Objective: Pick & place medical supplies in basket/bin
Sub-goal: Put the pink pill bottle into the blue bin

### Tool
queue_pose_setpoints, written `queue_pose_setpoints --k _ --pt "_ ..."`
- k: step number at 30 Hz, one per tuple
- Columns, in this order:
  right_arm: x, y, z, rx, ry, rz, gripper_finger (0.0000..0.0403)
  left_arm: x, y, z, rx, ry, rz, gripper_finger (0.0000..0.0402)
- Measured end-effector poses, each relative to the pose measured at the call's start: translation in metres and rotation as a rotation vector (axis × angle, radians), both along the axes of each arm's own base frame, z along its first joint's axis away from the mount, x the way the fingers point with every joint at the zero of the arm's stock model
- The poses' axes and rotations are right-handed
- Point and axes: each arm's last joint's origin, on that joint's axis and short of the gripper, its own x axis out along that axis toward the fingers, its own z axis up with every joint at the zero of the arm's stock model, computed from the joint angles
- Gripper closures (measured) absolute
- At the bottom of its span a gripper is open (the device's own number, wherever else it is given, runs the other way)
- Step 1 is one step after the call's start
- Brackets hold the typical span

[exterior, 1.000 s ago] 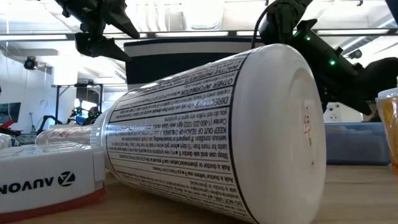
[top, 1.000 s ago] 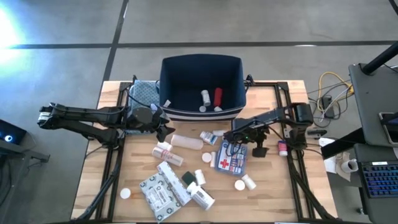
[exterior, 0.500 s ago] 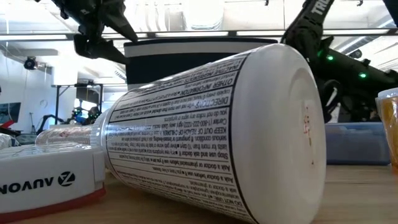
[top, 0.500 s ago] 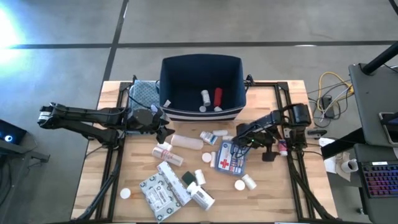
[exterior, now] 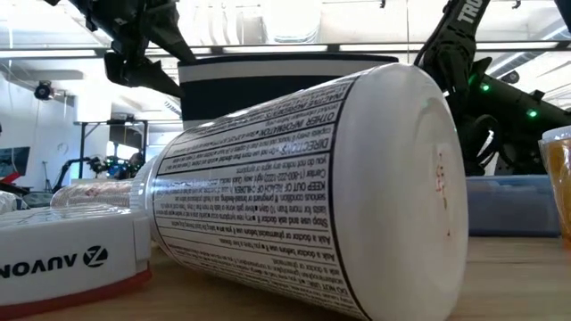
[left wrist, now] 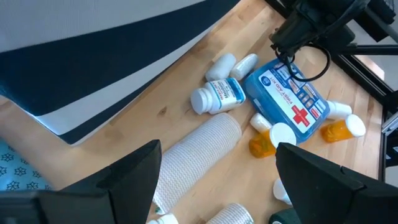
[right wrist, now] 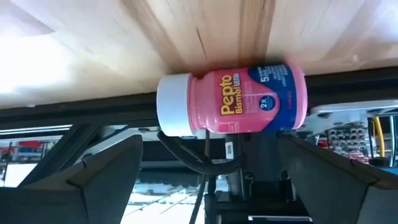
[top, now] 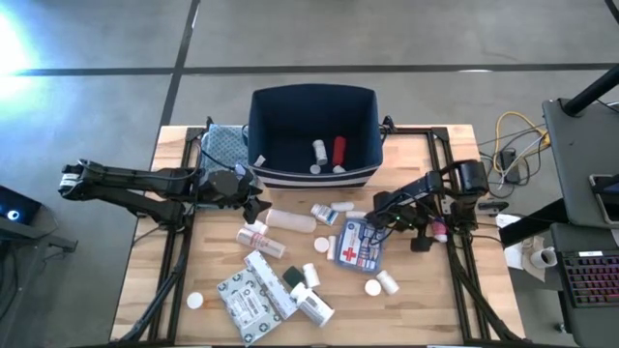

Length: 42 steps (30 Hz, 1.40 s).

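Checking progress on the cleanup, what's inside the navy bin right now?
Inside the navy bin lie a white bottle and a red bottle. The near wall may hide a strip of floor.

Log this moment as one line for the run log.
left gripper: open, beside bin | right gripper: open, facing pink bottle at table edge | bin: white bottle, red bottle inside

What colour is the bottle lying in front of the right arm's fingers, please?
Pink, with a white cap and a blue label patch: the Pepto bottle, clearest in the right wrist view.
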Motion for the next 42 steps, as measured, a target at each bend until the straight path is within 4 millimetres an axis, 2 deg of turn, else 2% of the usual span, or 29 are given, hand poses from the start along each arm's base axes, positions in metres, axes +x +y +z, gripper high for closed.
queue_pose_setpoints --k 6,12,14,19,22,28,35,42 --pt "0.004 -0.004 0.001 -0.164 -0.013 0.072 0.0035 0.0 0.0 0.0 0.0 0.0 0.0 0.0107" --pt "0.011 -0.004 0.005 -0.194 -0.027 0.036 0.0035 0.0 0.0 0.0 0.0 0.0 0.0 0.0107" --pt "0.011 -0.004 0.005 -0.217 -0.029 0.01 0.0035 0.0 0.0 0.0 0.0 0.0 0.0 0.0107" --pt "0.007 -0.005 0.0 -0.205 0.003 -0.191 0.0035 0.0 0.0 0.0 -0.006 0.0 -0.008 0.0107" --pt "0.001 -0.005 -0.003 -0.218 0.033 -0.207 0.0035 0.0 0.0 0.0 -0.007 0.0 -0.009 0.0107" --pt "0.001 -0.008 -0.004 -0.319 0.024 -0.216 0.0035 0.0 0.0 0.0 -0.009 0.0 -0.011 0.0107" --pt "0.003 -0.014 -0.004 -0.244 0.018 -0.273 0.0035 0.0 -0.001 0.0 -0.012 0.0 -0.014 0.0107" --pt "0.004 -0.011 -0.012 -0.023 -0.058 -0.378 0.0035 0.0 -0.009 0.0 -0.016 0.002 -0.058 0.0107"
